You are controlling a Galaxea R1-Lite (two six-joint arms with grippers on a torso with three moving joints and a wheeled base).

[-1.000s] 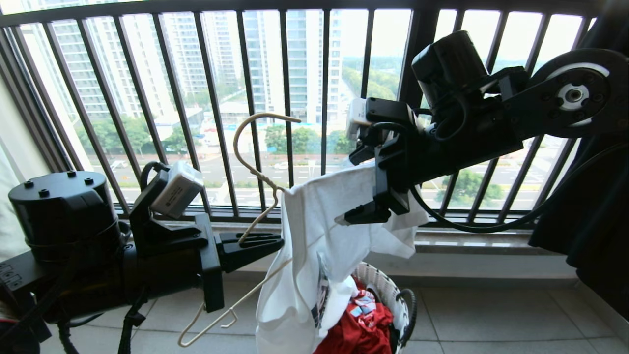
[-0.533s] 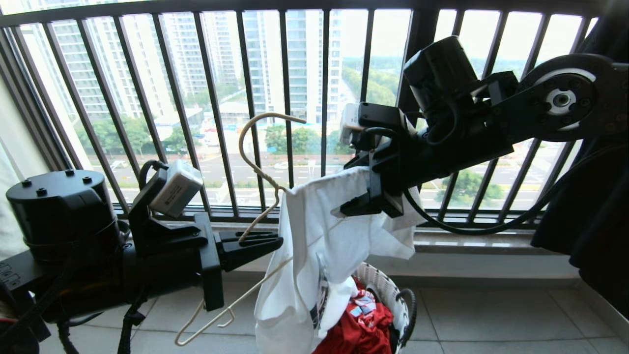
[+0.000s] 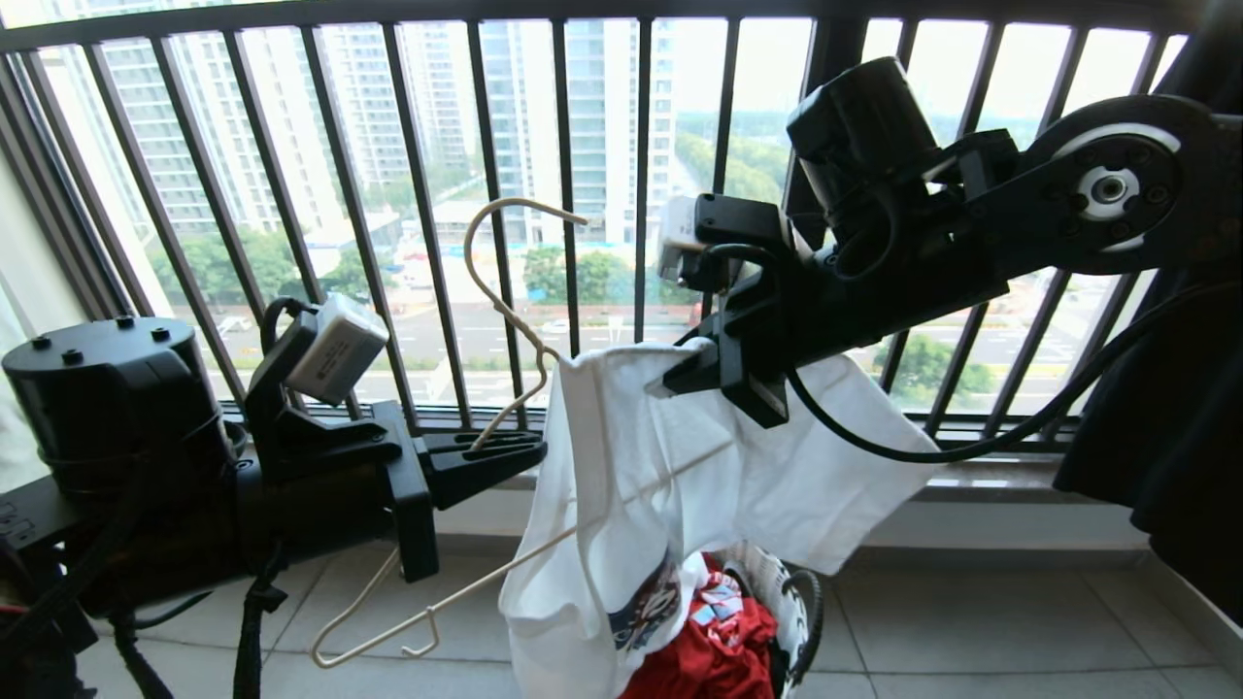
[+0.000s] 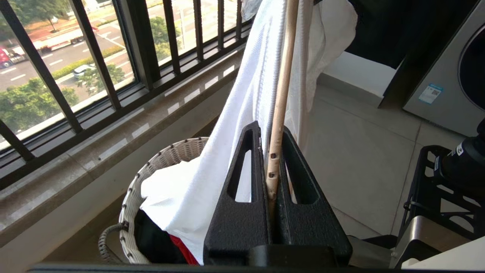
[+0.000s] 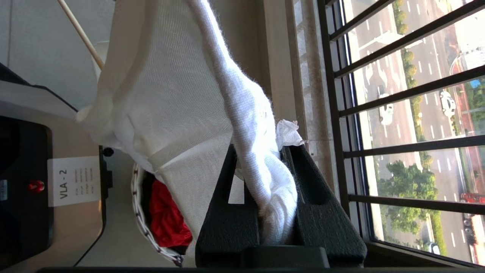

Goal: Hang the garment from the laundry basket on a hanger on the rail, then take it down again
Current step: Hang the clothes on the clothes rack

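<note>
Two tools busy rn. Left tool [image 3: 505, 451] is clamped narrow on the hanger [image 3: 505, 311], pinching the wire just below the twisted neck, hook pointing up in front of the window guard [image 3: 388, 194]. Right tool [image 3: 694, 374] is pinched tight on a bunched fold of the garment [image 3: 670, 466]; from the wrist cam [image 5: 273, 212] I see thick ribbed edge squeezed between the fingers, prob the collar.

Tee is draped over one arm of the hanger, other hanger arm sticks out bare down toward the floor. Bottom of the tee trails into the laundry basket [image 3: 791, 602], where some red cloth [image 3: 714, 660] sits. Rail isn't in view at all.

Handling-wise imo: tee is light and floppy, stretches wherever I pull, so grabbing the ribbed neck is the smart spot since it's thicker and won't slide thru as easy. Hanger is thin, looks springy and slick, and could twist in my left tool if the cloth drags sideways. Notched ends should catch the shoulder seams, but also snag if I yank. Slow pull over the bare arm next, I'd guess.
</note>
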